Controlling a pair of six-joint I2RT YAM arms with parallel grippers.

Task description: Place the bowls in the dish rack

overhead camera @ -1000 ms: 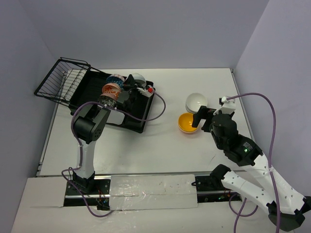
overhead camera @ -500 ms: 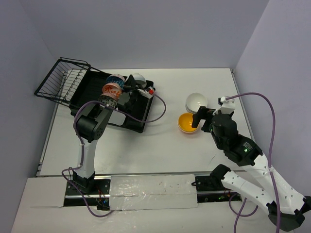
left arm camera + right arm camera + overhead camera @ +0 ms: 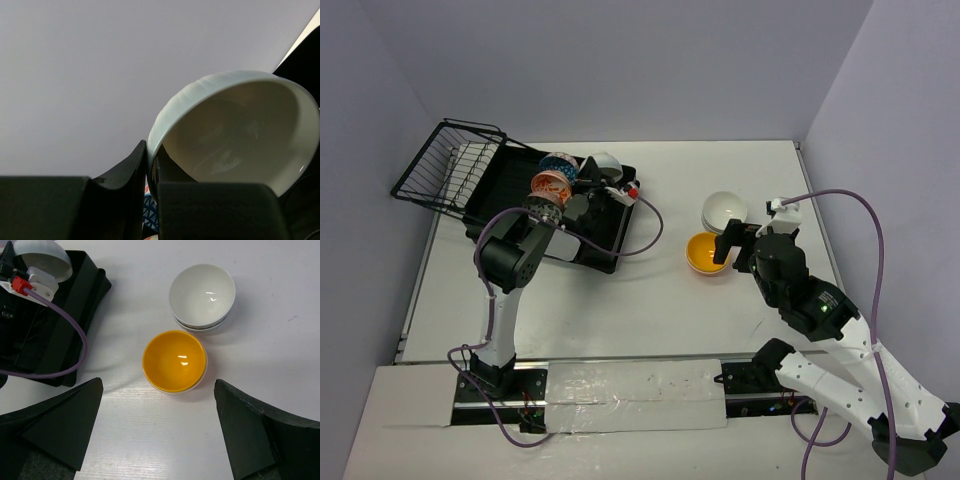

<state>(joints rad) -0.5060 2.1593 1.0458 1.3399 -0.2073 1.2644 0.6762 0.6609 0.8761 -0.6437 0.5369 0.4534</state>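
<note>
Left wrist view: the left gripper [image 3: 150, 162] pinches the rim of a ribbed white bowl [image 3: 240, 135], one finger outside the wall and one inside, with the bowl tipped on its side. From the top camera, that bowl is at the far edge of the black dish rack [image 3: 602, 238], next to an orange-patterned bowl [image 3: 551, 185] and a blue-patterned bowl [image 3: 558, 162] standing on edge. The right gripper [image 3: 156, 385] is spread wide above the yellow bowl [image 3: 174, 360] on the table [image 3: 160, 445], just beside the stacked white bowls [image 3: 202, 292].
</note>
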